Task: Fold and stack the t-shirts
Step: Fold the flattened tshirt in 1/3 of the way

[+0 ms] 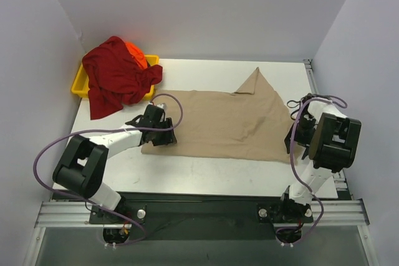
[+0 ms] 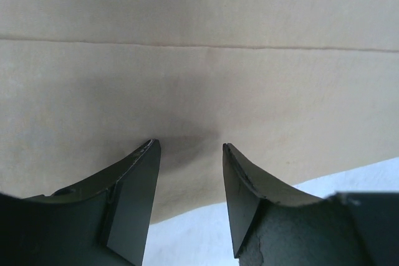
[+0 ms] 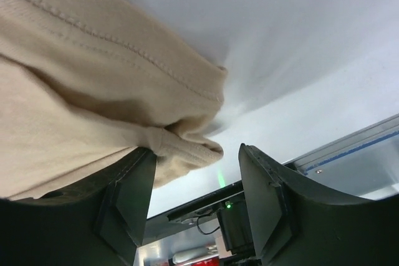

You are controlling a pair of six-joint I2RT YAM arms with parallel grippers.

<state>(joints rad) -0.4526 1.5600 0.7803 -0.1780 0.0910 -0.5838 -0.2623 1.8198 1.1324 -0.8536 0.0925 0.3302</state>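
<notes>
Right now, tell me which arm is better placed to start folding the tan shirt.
Left, probably. The left end effector is open over the edge of the tan shirt, flat cloth spanning both fingertips. The right end effector, also open, has only a bunched hem against one finger.

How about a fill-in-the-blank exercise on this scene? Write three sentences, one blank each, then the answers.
The shirt spread flat on the table is ____ in colour.
The dark red shirt is heaped over the yellow tray at the table's far ____ corner.
The left claw and the right claw both have jaws that stand ____.
Missing words: tan; left; open.
</notes>
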